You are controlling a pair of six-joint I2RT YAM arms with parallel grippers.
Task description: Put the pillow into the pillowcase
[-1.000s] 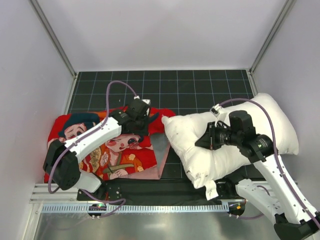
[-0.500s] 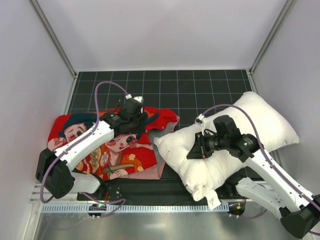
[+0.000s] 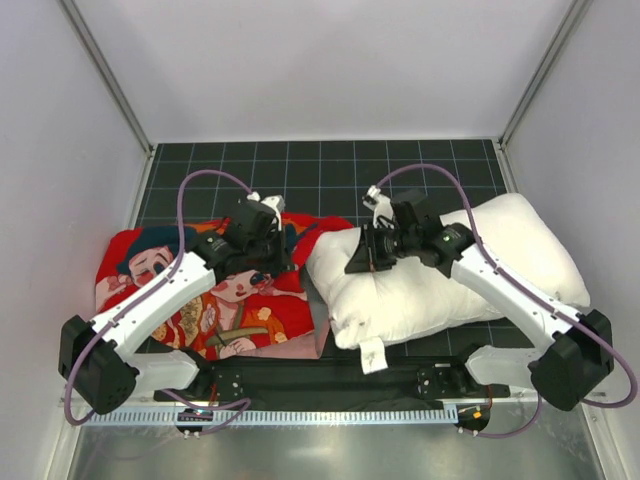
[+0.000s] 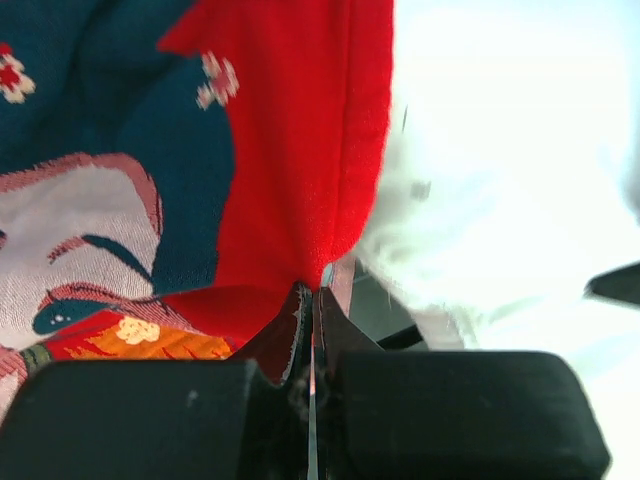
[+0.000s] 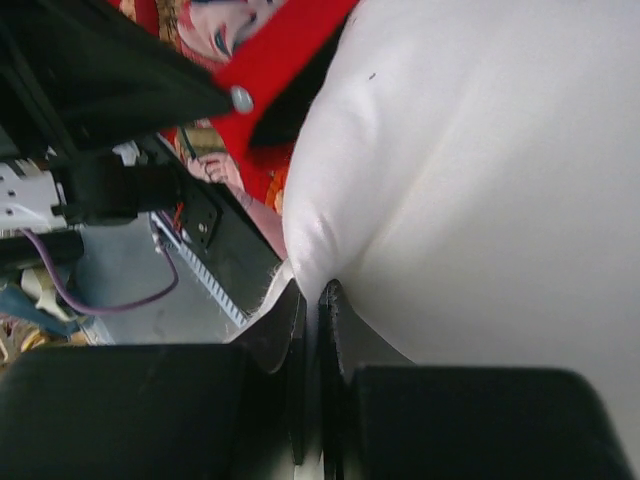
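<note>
Top external view: the pillowcase (image 3: 190, 295) lies flat on the left half of the dark gridded table (image 3: 330, 170), printed side up, with a pale flap turned out at its near right corner. The pillow (image 3: 470, 270) lies on the right half, angled from far right toward near centre. Its left end sits just beside the pillowcase's right edge. A small white tag (image 3: 372, 355) hangs off the pillow's near corner.

The left gripper (image 4: 312, 292) is at the pillowcase's far right part. In the left wrist view its jaws are pressed together on a raised fold of red fabric, with the pillow bright white just to the right of the fold.

The right gripper (image 5: 312, 297) is on the pillow's left end. In the right wrist view its jaws are nearly together and pinch a ridge of white pillow fabric. Beyond the pillow edge, red pillowcase and part of the other arm are visible.
</note>
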